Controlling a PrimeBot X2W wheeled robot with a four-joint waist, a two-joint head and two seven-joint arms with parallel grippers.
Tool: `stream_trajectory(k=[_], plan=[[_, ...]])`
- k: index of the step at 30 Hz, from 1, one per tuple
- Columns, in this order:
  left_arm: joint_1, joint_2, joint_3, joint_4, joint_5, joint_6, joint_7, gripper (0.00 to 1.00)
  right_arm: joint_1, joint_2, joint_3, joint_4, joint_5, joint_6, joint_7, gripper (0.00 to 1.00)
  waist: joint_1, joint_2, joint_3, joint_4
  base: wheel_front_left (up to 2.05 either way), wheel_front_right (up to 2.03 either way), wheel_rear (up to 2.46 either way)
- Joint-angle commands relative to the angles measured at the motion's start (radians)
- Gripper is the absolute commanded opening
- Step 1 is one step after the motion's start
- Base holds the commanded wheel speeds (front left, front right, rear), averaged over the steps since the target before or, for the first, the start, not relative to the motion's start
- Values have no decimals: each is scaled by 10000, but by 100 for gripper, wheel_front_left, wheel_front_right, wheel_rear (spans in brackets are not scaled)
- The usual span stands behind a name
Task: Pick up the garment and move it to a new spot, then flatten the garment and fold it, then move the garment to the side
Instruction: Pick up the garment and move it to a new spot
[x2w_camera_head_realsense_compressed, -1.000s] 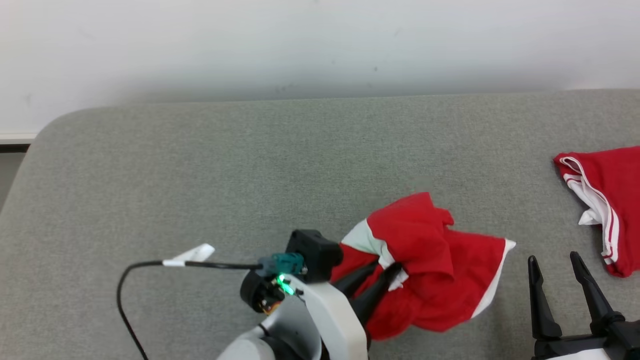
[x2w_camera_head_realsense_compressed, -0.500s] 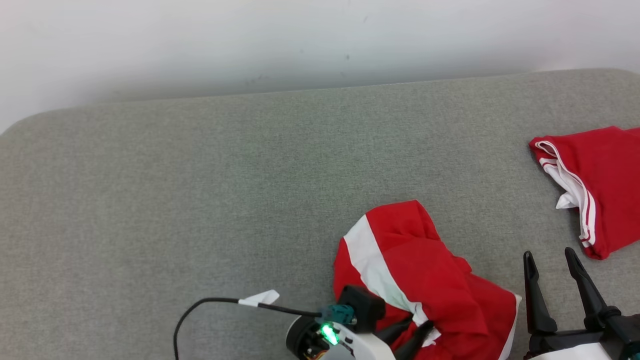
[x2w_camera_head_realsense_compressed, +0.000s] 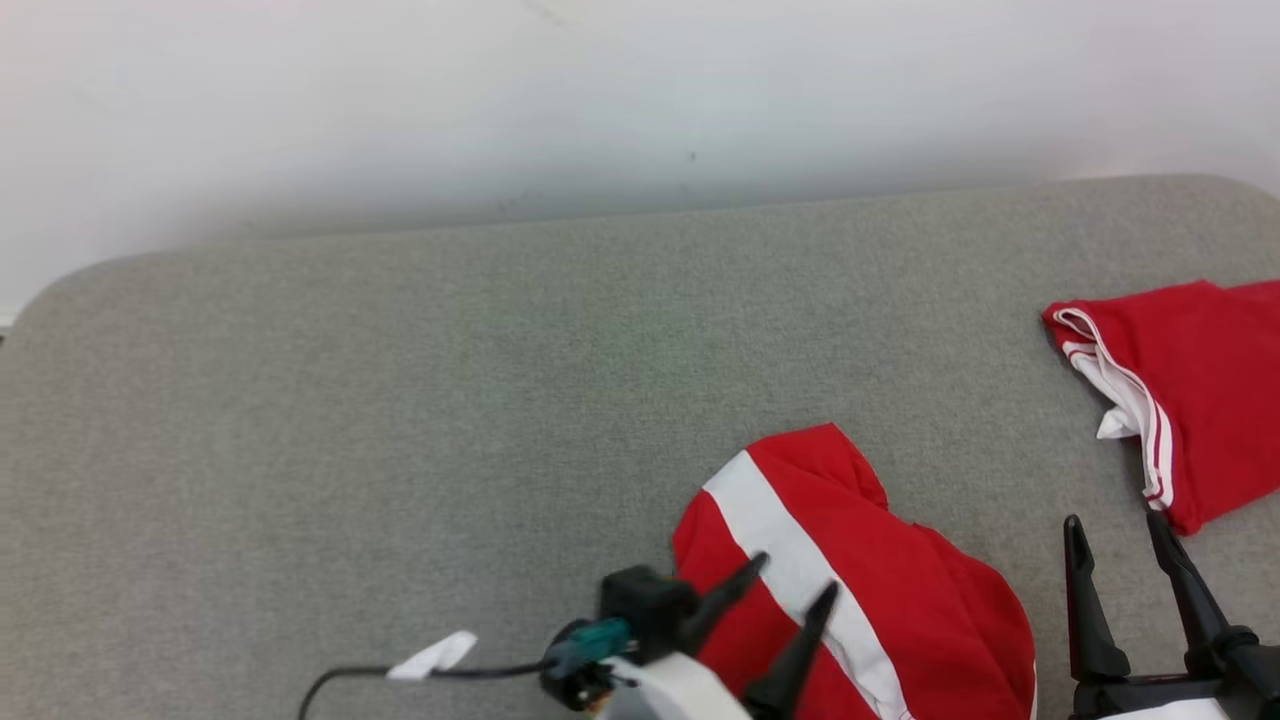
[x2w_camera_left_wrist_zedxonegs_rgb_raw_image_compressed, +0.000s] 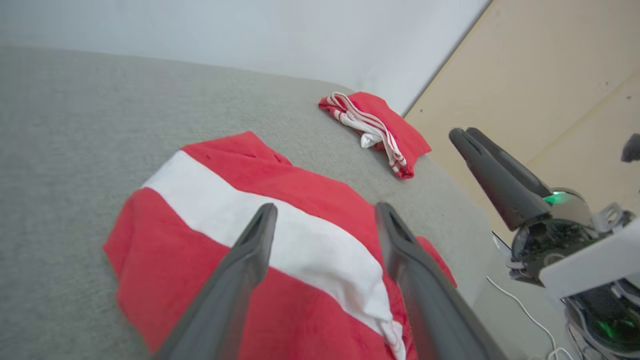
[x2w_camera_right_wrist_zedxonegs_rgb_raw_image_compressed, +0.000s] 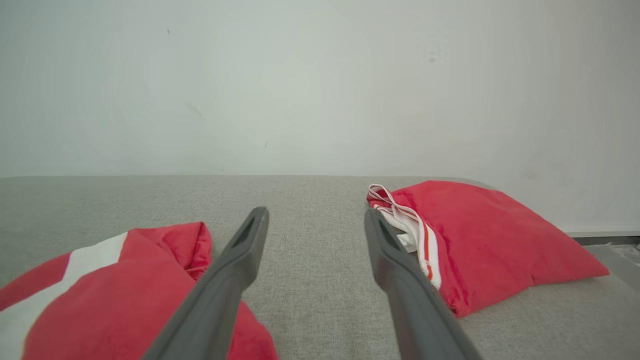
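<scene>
Saw the red jersey (x2w_camera_head_realsense_compressed: 900, 600) crumpled on the grey padded surface (x2w_camera_head_realsense_compressed: 400, 420) (white band upward). Found left gripper (x2w_camera_head_realsense_compressed: 797, 573) wide apart above it, empty; right gripper (x2w_camera_head_realsense_compressed: 1113, 519) also parted, empty, near another red garment (x2w_camera_head_realsense_compressed: 1200, 380).

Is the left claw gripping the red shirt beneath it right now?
No: in the left wrist view the left gripper has its fingers spread wide above the garment, which lies loose on the grey surface.
</scene>
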Motion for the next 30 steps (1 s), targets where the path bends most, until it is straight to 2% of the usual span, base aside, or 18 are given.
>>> stream_trajectory(k=[1,9,14,18,30], plan=[[251,302,269,109,254,165,-646,100,178,-15,-119,-74,-132,-24,18,100,0,-1,-207,157,0,0,0],[1028,897,1278,335,807,737,-1747,100,577,-13,-449,-214,-317,-24,18,100,0,-1,-724,589,0,0,0],[2031,981,2807,-381,1574,957,-1767,100,874,-16,-532,-232,-446,-24,18,100,0,-1,-1051,904,0,0,0],[3007,849,4071,-797,2180,859,-1771,100,1092,-16,-584,-215,-525,-24,18,100,0,-1,-1300,1130,0,0,0],[5207,239,6988,-1553,3384,82,-1770,100,1498,-16,-482,-26,-369,-24,18,100,0,-1,-1776,1399,0,0,0]])
